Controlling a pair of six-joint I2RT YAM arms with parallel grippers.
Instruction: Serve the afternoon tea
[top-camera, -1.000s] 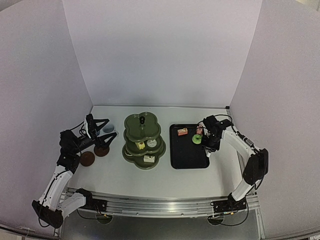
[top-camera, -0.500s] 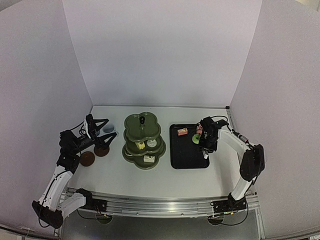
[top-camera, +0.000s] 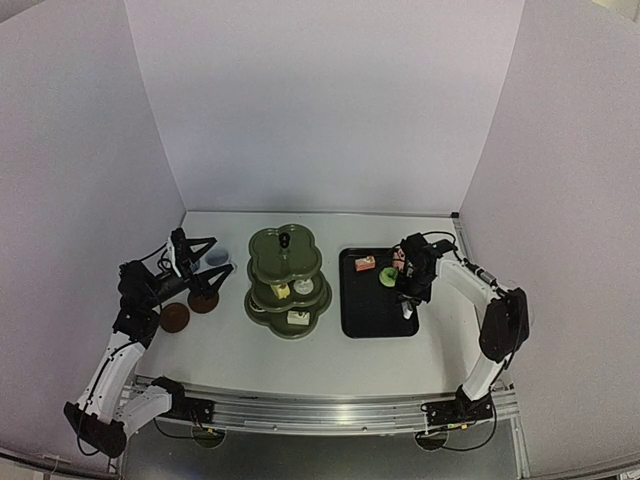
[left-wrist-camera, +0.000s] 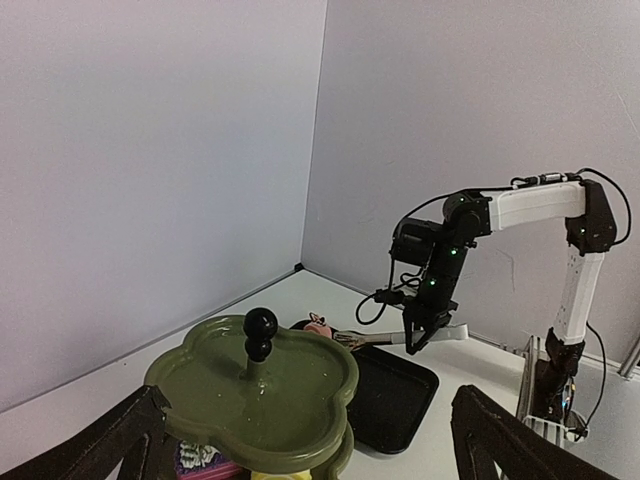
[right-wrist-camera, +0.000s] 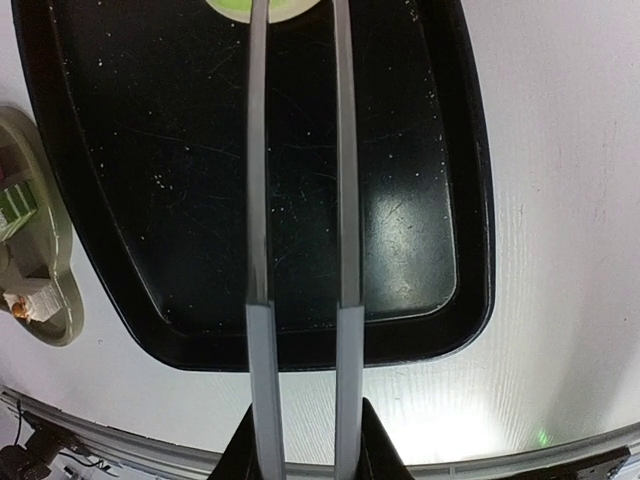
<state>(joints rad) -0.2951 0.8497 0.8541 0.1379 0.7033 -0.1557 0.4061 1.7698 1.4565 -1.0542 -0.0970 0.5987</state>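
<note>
Right wrist: right gripper (right-wrist-camera: 305, 445) clamped on metal tongs (right-wrist-camera: 258, 200), tong tips flanking green doughnut (right-wrist-camera: 268, 6) in black tray's (right-wrist-camera: 400, 250) far half. Left gripper (left-wrist-camera: 308, 400) jaws wide apart.

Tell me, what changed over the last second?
The right pincer, holding the tongs, slid left over the black tray toward the green doughnut. The left pincer, the stand and its cakes stayed put.
</note>
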